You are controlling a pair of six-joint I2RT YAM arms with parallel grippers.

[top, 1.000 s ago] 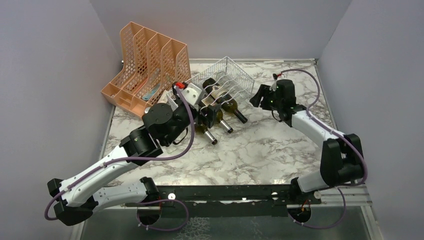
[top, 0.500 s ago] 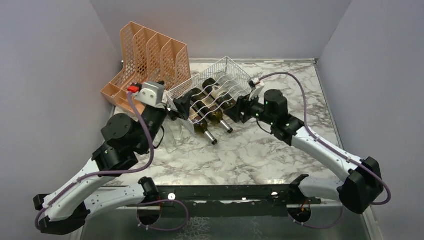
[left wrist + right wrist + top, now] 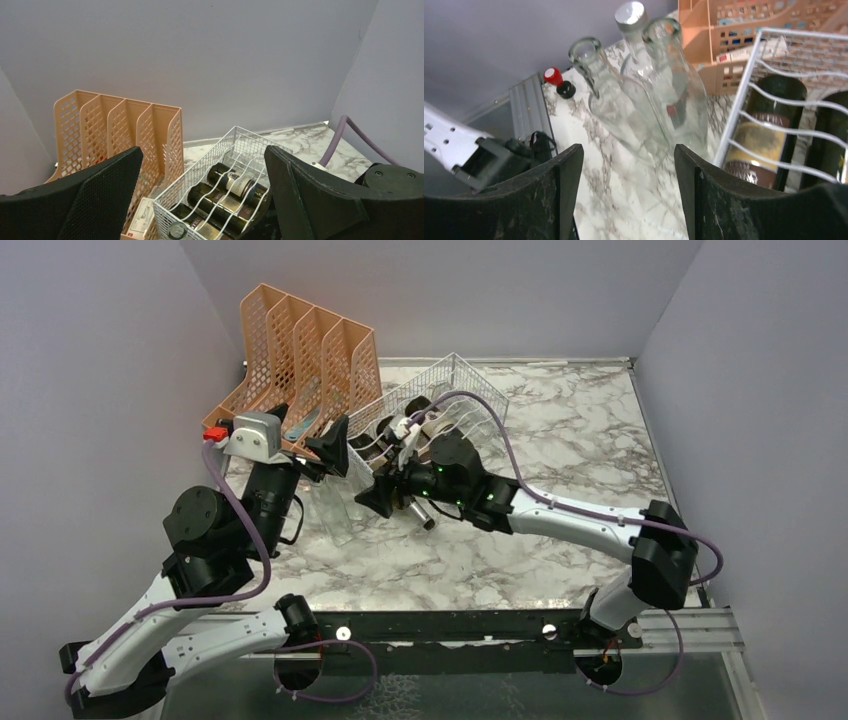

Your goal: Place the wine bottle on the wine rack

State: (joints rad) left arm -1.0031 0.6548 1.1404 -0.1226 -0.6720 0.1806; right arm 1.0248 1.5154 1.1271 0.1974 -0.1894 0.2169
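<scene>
Overhead and wrist views. The right pincer [image 3: 378, 502], jaws parted and gripping nothing, points leftward at a cluster of clear glass bottles [image 3: 644, 100]. They stand on the bench [image 3: 560, 440] just beside the near-left corner of the wine rack [image 3: 470, 380]. 2 necks are open-mouthed and 1 carries a silver cap [image 3: 630, 11]. The bottles appear upright, long axis vertical, though the overhead view shows the glass too faintly to confirm. The nearest wine bottle [image 3: 614, 105] lies to the right of the right pincer, just beyond its fingertips. Dark bottles [image 3: 230, 182] lie in the rack's cradles. The left pincer [image 3: 310, 435], fully spread and empty, hovers higher, between the orange organizer [image 3: 300, 340] and the rack's left end. Judgement: the right arm is better placed. A side-on grip across the body suits the upright axis, and the bottle must then tip to horizontal for a cradle.
</scene>
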